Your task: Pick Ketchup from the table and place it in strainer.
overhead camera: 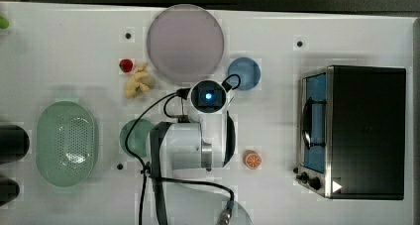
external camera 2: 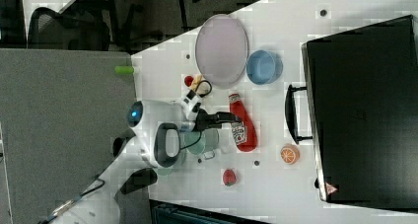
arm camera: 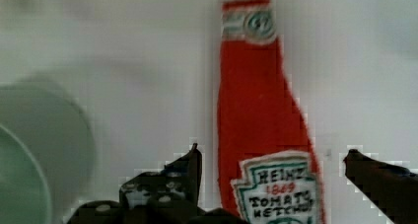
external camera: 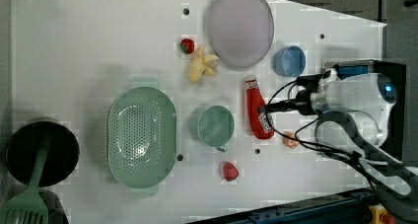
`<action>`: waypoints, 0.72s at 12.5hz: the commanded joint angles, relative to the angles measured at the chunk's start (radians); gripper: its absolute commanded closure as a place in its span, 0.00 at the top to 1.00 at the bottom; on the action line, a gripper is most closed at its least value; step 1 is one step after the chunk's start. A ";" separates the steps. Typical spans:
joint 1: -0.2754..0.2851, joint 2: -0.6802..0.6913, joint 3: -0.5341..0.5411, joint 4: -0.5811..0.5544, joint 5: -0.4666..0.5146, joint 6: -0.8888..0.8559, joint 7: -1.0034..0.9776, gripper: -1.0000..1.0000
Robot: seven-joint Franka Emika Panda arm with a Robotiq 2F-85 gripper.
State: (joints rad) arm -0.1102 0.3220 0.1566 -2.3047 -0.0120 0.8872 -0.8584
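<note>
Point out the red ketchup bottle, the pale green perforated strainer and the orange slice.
red plastic ketchup bottle [external camera: 255,105]: left view, red body.
pale green perforated plastic strainer [external camera: 142,135]: left view, holed bottom.
round orange slice [overhead camera: 252,159]: top view, cut face.

Premises were a robotics lab: white table [overhead camera: 59,41] with bolt holes, toy food, an office chair [external camera 2: 59,29] beyond its far edge.

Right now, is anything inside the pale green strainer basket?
No. The pale mint-green perforated plastic strainer holds nothing; its holed bottom shows bare. The red ketchup bottle lies on the table, apart.
</note>
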 commanded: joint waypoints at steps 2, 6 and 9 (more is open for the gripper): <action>-0.001 0.065 -0.009 -0.007 -0.031 0.078 -0.066 1.00; 0.000 0.108 -0.007 -0.009 -0.031 0.119 -0.065 0.97; -0.001 0.100 -0.010 -0.001 -0.031 0.117 -0.066 0.63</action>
State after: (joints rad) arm -0.1174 0.4529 0.1335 -2.3242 -0.0442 0.9946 -0.8857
